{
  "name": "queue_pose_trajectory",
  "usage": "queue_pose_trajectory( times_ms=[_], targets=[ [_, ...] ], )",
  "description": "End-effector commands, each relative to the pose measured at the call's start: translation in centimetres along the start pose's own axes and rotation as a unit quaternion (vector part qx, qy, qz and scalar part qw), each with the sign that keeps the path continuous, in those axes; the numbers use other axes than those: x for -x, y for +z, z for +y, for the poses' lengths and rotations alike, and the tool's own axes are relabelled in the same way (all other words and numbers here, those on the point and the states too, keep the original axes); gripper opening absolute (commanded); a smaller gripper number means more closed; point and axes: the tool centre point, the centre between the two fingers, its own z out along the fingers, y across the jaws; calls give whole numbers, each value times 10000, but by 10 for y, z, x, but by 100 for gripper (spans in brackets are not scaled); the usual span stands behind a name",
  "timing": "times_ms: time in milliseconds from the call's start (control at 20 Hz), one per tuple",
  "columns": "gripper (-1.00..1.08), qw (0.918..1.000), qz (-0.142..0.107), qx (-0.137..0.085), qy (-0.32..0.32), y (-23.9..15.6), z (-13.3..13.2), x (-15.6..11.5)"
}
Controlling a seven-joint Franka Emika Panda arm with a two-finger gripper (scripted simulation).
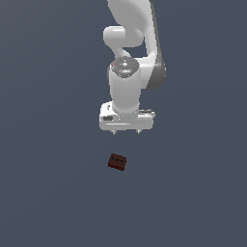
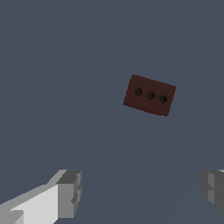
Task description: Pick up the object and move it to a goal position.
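The block (image 1: 117,162) lies alone on the plain grey-blue floor (image 1: 48,193), below the claw (image 1: 126,131) and a touch toward the exterior view's left of its middle, well apart from the fingertips, with nothing between them. The white arm (image 1: 128,72) rises behind. The claw hangs with its jaws spread wide, holding nothing. The wrist view shows three round holes in a row on the block's (image 2: 150,95) top face (the exterior view barely hints at them), and two grey fingers (image 2: 70,192) far apart.

Dark reddish-brown block (image 2: 150,95) lies tilted on grey surface (image 2: 65,87), three round holes in row on upper face. Claw (image 2: 142,192) fingers (image 2: 70,194) spread wide, clear of block.
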Motion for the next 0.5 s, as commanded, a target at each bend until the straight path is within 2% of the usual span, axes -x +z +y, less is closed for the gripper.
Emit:
queue_pose_trajectory(
  times_ms=[0,450],
  targets=[
    [100,10000,0,0,0,0,0,0],
    [100,9996,148,123,-210,-14,-15,-8]
  ],
)
